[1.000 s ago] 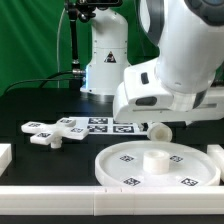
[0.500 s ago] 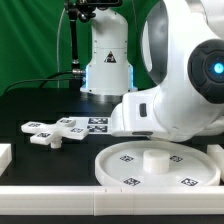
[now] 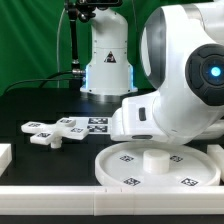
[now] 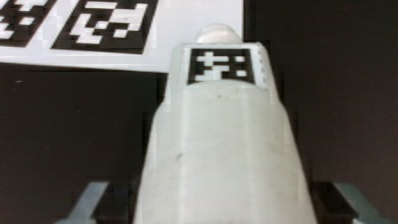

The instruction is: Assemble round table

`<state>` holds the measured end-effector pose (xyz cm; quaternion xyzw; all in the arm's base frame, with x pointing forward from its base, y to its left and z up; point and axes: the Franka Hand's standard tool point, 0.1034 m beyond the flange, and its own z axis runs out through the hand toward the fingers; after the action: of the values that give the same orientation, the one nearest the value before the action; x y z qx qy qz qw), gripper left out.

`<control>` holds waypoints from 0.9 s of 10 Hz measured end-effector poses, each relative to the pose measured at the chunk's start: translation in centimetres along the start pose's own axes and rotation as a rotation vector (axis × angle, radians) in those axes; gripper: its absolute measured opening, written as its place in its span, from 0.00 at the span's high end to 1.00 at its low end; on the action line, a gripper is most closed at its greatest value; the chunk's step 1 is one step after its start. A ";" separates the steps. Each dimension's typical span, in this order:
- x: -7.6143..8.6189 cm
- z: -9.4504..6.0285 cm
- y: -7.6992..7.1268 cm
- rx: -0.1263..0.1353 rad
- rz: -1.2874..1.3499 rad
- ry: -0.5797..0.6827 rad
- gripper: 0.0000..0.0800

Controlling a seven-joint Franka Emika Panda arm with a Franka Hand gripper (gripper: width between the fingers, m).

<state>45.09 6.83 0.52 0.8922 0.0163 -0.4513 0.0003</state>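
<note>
The white cylinder leg (image 4: 222, 130) lies on the black table with a square tag near its far end. It fills the wrist view between my gripper's (image 4: 217, 208) two fingers (image 4: 93, 200). The jaws are closed on the leg. In the exterior view the arm's body (image 3: 170, 100) hides both the gripper and the leg. The large rimmed round disc (image 3: 120, 165) lies at the front right with a raised hub (image 3: 155, 158) at its centre. The four-armed cross base (image 3: 55, 132) lies at the left.
The marker board (image 3: 100, 124) lies flat behind the cross base and shows in the wrist view (image 4: 89, 25) beyond the leg. White border rails run along the front edge (image 3: 60, 205) and stand at the exterior view's left (image 3: 4, 155). The robot's base (image 3: 105, 60) stands at the back.
The arm has swung down and turned over the leg. The leg, seen one second ago behind the disc, is now hidden by the arm in the exterior view.
</note>
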 end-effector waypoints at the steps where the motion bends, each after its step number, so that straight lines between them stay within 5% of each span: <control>1: 0.0 0.0 0.0 0.000 -0.002 0.001 0.49; 4: -1.2 -1.4 0.3 0.011 -0.072 -0.015 0.49; 7: -3.2 -7.1 0.4 0.006 -0.195 0.046 0.49; 9: -2.5 -7.4 0.3 0.004 -0.202 0.090 0.49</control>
<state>49.59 6.58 6.96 0.9053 0.1050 -0.4088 -0.0477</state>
